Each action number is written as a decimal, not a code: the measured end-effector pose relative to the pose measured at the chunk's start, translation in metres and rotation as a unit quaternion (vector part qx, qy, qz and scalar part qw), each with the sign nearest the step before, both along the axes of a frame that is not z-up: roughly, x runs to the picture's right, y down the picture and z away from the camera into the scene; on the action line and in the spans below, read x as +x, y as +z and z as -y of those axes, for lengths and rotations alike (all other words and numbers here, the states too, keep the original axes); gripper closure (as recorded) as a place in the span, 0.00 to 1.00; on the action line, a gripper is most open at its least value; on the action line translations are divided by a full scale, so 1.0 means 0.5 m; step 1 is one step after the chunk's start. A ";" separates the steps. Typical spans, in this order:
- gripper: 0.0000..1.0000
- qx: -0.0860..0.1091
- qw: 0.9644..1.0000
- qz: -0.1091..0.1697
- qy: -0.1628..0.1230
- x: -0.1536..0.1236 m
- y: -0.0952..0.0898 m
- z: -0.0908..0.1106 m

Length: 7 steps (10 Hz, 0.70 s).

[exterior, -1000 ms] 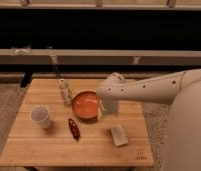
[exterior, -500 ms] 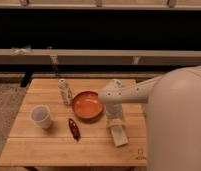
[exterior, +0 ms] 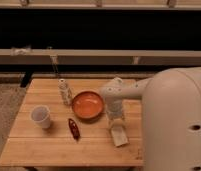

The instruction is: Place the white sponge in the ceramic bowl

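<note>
The white sponge lies flat on the wooden table, to the right of and nearer than the ceramic bowl. The bowl is round, glossy orange inside, and sits near the table's middle. My gripper hangs from the white arm pointing down, right above the sponge's far end and just right of the bowl. The arm's large white body fills the right side and hides the table's right part.
A white cup stands at the left. A small dark red object lies in front of the bowl. A clear bottle stands left of the bowl. A rail and dark wall run behind the table.
The arm has swung in over the table's right side and the gripper has come down from beside the bowl to just above the sponge. The sponge, bowl and cup have not moved.
</note>
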State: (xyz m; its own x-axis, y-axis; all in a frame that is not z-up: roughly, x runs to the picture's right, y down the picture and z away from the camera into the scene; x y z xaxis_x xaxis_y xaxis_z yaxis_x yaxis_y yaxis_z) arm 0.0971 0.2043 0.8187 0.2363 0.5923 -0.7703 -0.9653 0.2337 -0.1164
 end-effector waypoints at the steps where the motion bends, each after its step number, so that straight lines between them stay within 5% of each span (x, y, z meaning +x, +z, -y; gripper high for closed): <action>1: 0.35 -0.010 1.000 0.007 0.001 0.002 -0.002 -0.002; 7: 0.35 -0.049 0.998 0.031 -0.022 -0.005 -0.007 -0.028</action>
State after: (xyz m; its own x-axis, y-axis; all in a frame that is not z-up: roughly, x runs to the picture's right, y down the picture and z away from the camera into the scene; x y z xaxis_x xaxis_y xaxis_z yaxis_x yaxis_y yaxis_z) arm 0.0947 0.2182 0.8153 0.3091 0.5034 -0.8069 -0.9446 0.2612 -0.1989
